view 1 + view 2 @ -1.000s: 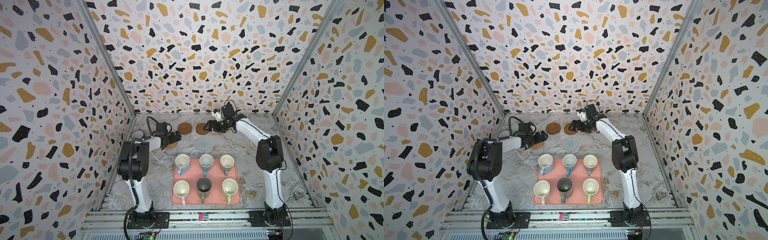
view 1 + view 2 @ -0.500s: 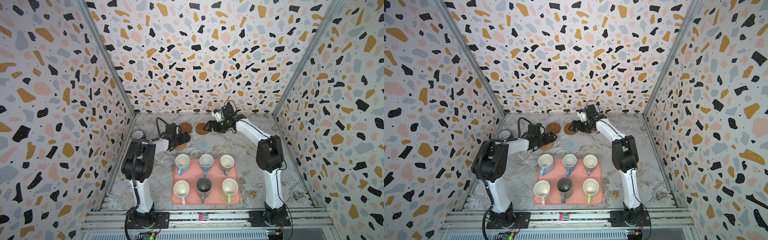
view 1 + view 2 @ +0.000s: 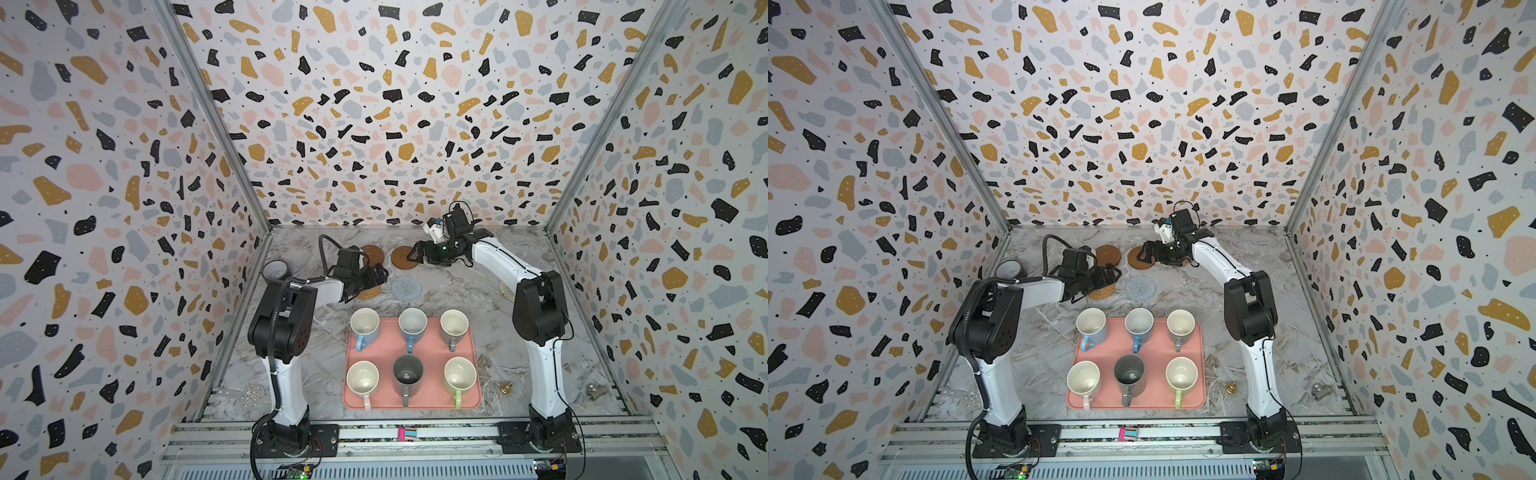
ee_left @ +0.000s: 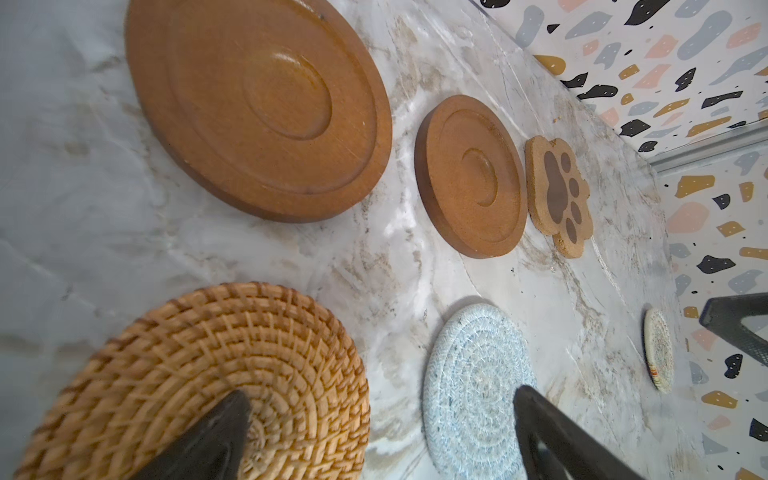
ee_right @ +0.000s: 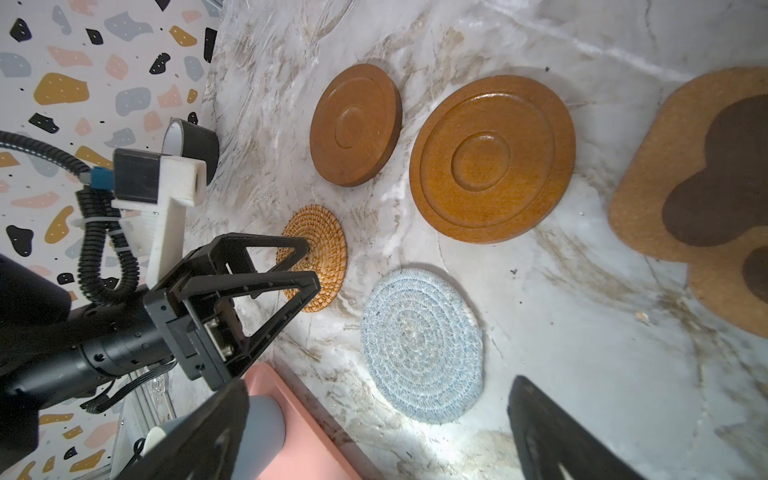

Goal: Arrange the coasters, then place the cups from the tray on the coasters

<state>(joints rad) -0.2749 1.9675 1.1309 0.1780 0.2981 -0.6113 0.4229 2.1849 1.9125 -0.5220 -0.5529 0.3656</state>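
Left fingers point(image 4: 208, 440) were spread wide and empty over rattan coaster point(image 3: 369, 293), possibly touching. Right fingers point(image 5: 561, 436) likewise wide by wooden disc point(image 3: 402, 257). Cups point(image 3: 365, 324) all on tray point(image 3: 432, 353). Low, flat edge pinch was advised.

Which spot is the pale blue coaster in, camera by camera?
Both top views: pale blue coaster lies just beyond the tray's far edge.
Left wrist: the coaster lies beside the rattan coaster.
Right wrist: it lies beside the rattan coaster, near the tray's corner.
Shared landmark: the rattan coaster, its neighbour in every view.
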